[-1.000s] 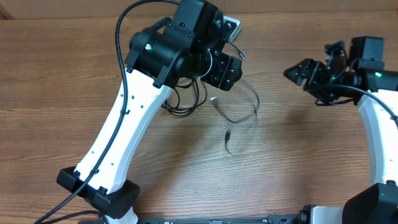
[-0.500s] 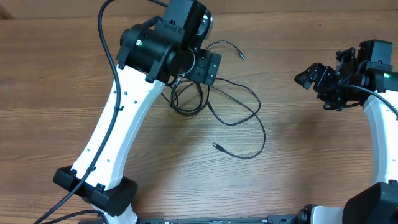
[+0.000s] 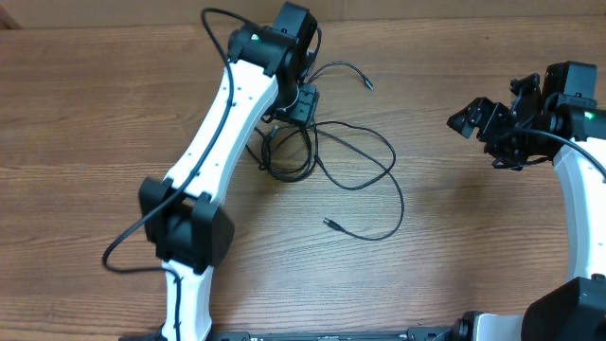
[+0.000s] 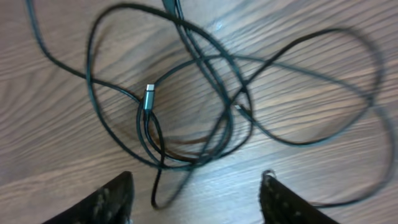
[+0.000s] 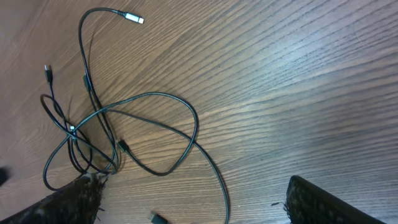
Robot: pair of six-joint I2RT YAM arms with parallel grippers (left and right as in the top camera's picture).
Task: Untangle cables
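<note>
The cables (image 3: 352,169) are thin black cords lying on the wooden table, knotted at the left (image 3: 284,156) with wide loops spreading right. One plug end (image 3: 329,224) lies toward the front and another (image 3: 367,84) at the back. My left gripper (image 3: 297,104) hovers over the knot, open and empty. In the left wrist view (image 4: 198,194) the tangle (image 4: 205,118) and a silver plug (image 4: 148,98) lie below it. My right gripper (image 3: 478,137) is open and empty, off to the right of the cables. The right wrist view (image 5: 199,200) shows the cables (image 5: 149,99) and a silver tip (image 5: 132,18).
The left arm's white links (image 3: 213,142) stretch from its base at the front left (image 3: 185,232) across the table to the knot. The right arm's white link (image 3: 578,189) stands at the right edge. A thick black arm cable (image 3: 128,251) hangs by the left base.
The cables, lifted by my left gripper earlier, now lie spread on the table. The left gripper has let go and shifted over the knot, and the left arm has changed pose. The right gripper drifted slightly right.
</note>
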